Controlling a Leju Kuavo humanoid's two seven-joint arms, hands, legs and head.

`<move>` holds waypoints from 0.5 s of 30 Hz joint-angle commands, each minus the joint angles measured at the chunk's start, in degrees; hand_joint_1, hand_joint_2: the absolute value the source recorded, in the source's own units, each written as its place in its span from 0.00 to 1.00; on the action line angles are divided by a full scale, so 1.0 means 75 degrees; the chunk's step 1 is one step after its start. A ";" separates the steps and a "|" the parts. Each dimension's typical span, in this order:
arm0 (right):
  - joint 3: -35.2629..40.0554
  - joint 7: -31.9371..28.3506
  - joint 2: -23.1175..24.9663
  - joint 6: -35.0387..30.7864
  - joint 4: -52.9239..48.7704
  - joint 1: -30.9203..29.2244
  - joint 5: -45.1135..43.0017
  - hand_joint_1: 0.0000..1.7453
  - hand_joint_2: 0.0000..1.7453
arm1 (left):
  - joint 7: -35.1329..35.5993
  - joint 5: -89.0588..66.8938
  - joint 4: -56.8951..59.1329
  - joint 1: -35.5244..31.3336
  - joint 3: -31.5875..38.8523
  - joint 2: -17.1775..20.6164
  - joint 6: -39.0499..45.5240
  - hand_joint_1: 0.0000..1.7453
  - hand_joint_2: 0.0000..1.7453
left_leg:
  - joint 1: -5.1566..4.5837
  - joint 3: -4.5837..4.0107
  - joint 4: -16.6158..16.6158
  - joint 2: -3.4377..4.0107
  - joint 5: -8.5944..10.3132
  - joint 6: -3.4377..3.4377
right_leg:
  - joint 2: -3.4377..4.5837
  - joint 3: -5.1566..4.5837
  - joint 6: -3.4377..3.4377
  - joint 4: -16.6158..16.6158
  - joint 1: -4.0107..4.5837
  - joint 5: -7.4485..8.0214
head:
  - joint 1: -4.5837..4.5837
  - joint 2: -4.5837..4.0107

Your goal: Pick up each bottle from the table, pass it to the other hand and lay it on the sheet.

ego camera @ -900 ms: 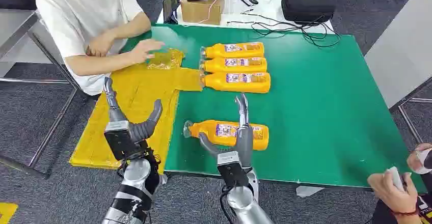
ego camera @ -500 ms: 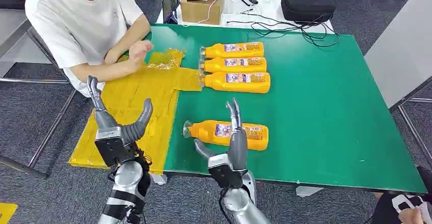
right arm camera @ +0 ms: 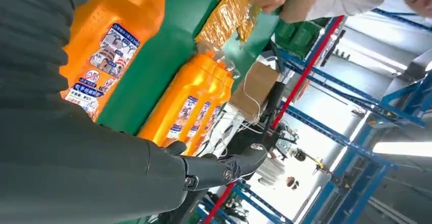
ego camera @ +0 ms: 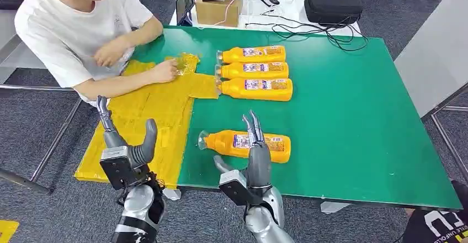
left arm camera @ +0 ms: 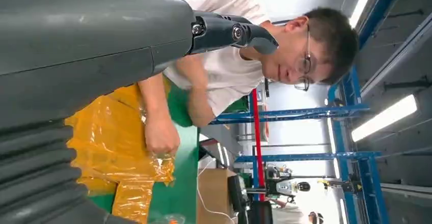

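Reaching with right hand (ego camera: 251, 165), fingers spread and empty, should wrap the near bottle (ego camera: 245, 144) mid-body; left hand (ego camera: 126, 146) likewise empty.

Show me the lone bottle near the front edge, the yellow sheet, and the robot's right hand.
lone bottle (ego camera: 274, 148), head view, on its orange body past the label.
yellow sheet (ego camera: 149, 107), head view, on its bare middle.
right hand (ego camera: 255, 160), head view, on the back of the hand.

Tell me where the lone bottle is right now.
In the head view the lone bottle lies on its side on the green table, near its front edge, just beyond the right hand.
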 commanded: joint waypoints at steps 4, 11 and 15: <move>0.0135 0.2839 -0.1571 0.0198 -0.0908 0.0388 0.2650 0.00 1.00 | 0.0041 0.0645 -0.0186 0.0862 -0.0828 0.0059 -0.0009 0.00 0.00 | 0.0000 0.0048 -0.0014 -0.0028 -0.0015 0.0003 | -0.0033 0.0062 -0.0006 -0.0025 0.0002 -0.0020 | 0.0000 0.0000; -0.0181 0.3995 -0.1696 0.0326 -0.1011 0.0347 0.4579 0.00 1.00 | 0.0216 0.1481 0.0135 0.0988 -0.1453 0.0282 -0.0476 0.00 0.00 | -0.0008 0.0016 -0.0005 -0.0007 -0.0015 0.0004 | -0.0010 0.0025 -0.0010 -0.0018 -0.0004 -0.0010 | 0.0000 0.0000; -0.0123 0.4331 -0.1766 0.0642 -0.0860 0.0322 0.4864 0.00 1.00 | 0.0308 0.1689 0.0289 0.0932 -0.1693 0.0446 -0.0460 0.00 0.00 | -0.0004 0.0063 -0.0015 -0.0006 -0.0026 -0.0003 | -0.0014 0.0071 -0.0024 -0.0028 0.0002 -0.0022 | -0.0003 0.0000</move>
